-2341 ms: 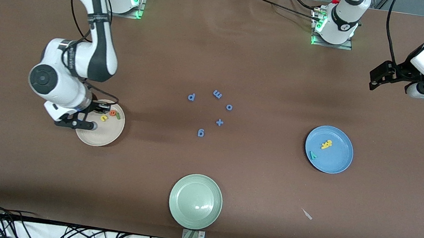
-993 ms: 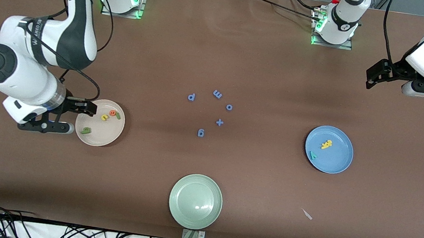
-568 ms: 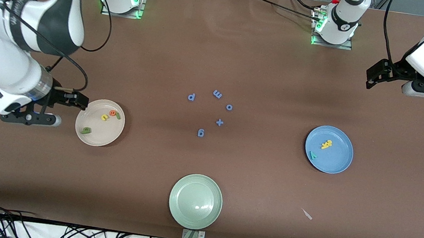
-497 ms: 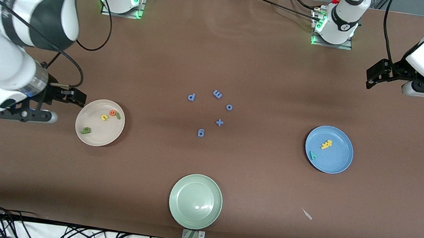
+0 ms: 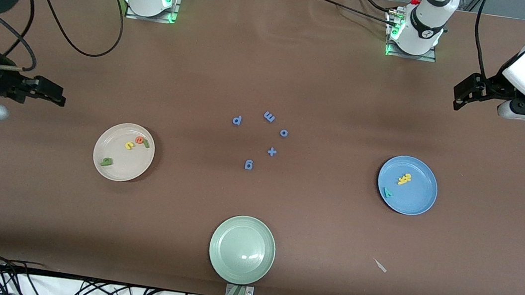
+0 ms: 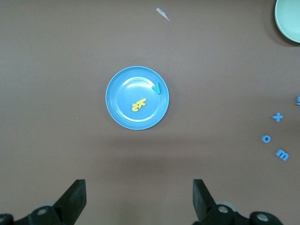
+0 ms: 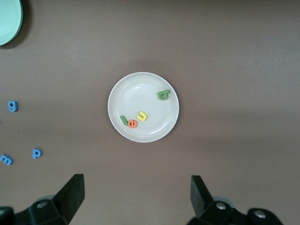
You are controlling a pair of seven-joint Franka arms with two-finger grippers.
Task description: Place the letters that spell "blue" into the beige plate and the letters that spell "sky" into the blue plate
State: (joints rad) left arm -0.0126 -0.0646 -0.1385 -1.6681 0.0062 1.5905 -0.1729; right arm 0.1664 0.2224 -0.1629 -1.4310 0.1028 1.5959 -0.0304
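Observation:
The beige plate [image 5: 125, 170] holds a green b [image 5: 106, 162], a yellow u [image 5: 129, 145], an orange e [image 5: 139, 141] and an olive l [image 5: 146, 144]. The right wrist view shows the same plate [image 7: 136, 91] and b [image 7: 163, 95]. The blue plate [image 5: 415, 200] holds the yellow s and k [image 5: 405, 179], touching each other, and a teal y [image 5: 387, 192]. My right gripper [image 5: 51, 93] hangs open and empty over bare table at the right arm's end, clear of the beige plate. My left gripper [image 5: 464, 94] waits open and empty, high at the left arm's end.
A pale green plate [image 5: 242, 250] sits near the front edge. Several blue letters [image 5: 269, 116] and a blue plus sign [image 5: 271, 151] lie mid-table between the two filled plates. A small pale scrap [image 5: 380, 266] lies nearer the camera than the blue plate.
The right gripper was low over the beige plate, then rose and drew away toward the right arm's end. The green b now lies uncovered in that plate. The left arm barely moved.

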